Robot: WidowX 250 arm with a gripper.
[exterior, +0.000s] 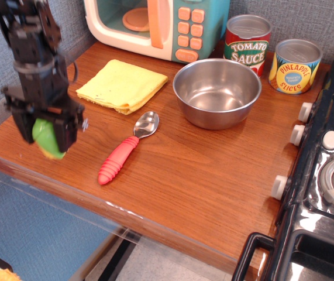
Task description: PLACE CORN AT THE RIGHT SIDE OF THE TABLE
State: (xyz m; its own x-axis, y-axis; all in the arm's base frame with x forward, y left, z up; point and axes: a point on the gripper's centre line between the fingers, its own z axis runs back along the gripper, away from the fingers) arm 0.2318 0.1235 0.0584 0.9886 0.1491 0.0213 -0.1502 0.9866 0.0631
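The corn (48, 139), a green husk over a pale yellow base, sits between the fingers of my black gripper (45, 133) at the front left of the brown wooden table (202, 170). The gripper is shut on the corn and holds it slightly above the table top. The image of the gripper is blurred by motion. The fingers hide the sides of the corn.
A red-handled spoon (124, 150) lies right of the corn. A yellow cloth (123, 85), a steel bowl (216, 92), a toy microwave (155, 26) and two cans (247, 42) stand further back. A black toy stove (324, 175) bounds the table's right side.
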